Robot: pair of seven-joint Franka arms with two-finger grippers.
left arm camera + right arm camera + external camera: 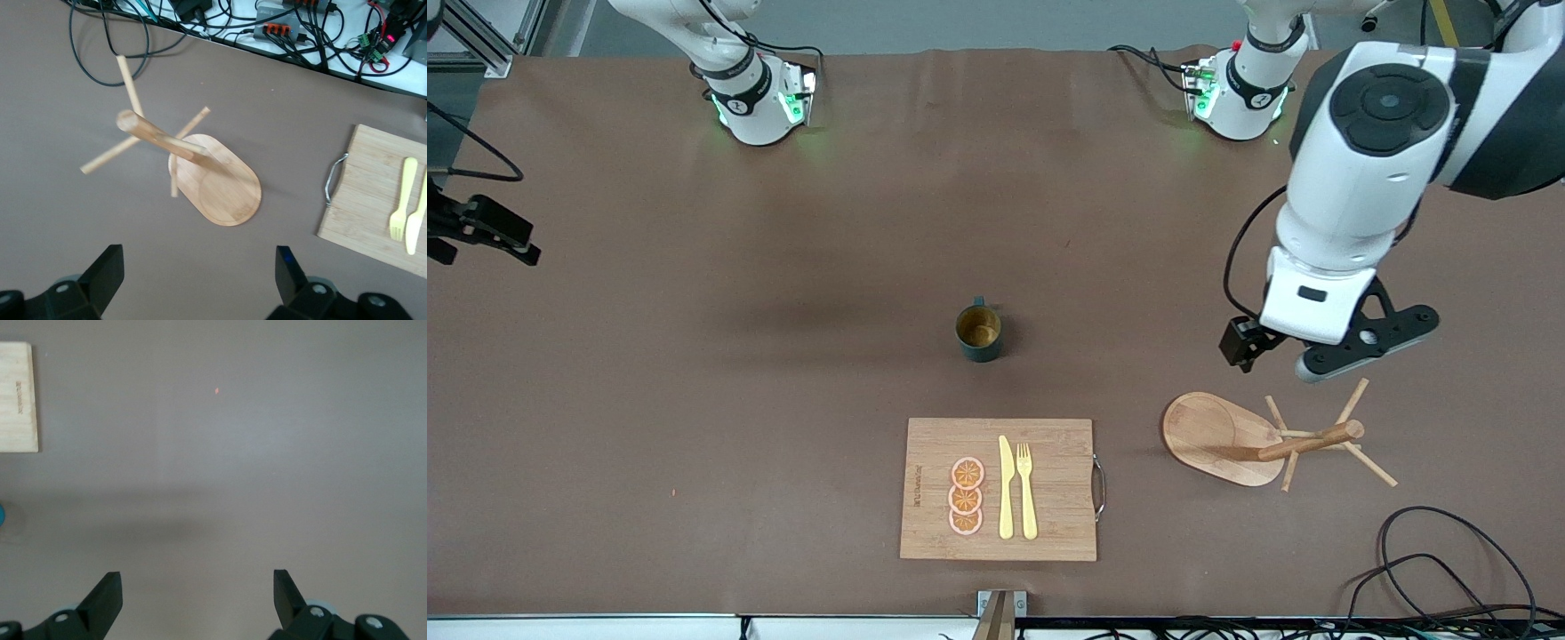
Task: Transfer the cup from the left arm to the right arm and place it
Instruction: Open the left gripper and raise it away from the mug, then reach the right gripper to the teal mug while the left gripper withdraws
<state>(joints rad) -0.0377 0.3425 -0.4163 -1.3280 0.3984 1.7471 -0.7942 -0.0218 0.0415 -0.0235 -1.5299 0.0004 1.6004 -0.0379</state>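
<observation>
Left gripper (197,283) hangs in the air with its 2 fingers (105,273) spread wide and nothing between them, over bare table (694,400) just beside the rack (1263,437), at the left arm's end. That rack has an oval wooden base and a tilted post with thin pegs, and its post leans toward the left arm's end of the table.

Right gripper (197,600) is also wide and empty; its wrist view shows it above bare table, with a corner of the board (17,397) at the edge of that picture. In the front view this gripper is at the far left edge.

Cup (979,332) stands upright on the table near the middle, apart from both grippers, its handle turned toward the robots' bases and its tan inside showing. Nearer the front camera than the cup lies the board, with a metal handle on its edge toward the rack. On it are 3 orange slices (966,496), a yellow knife (1006,487) and a yellow fork (1027,489), side by side.
</observation>
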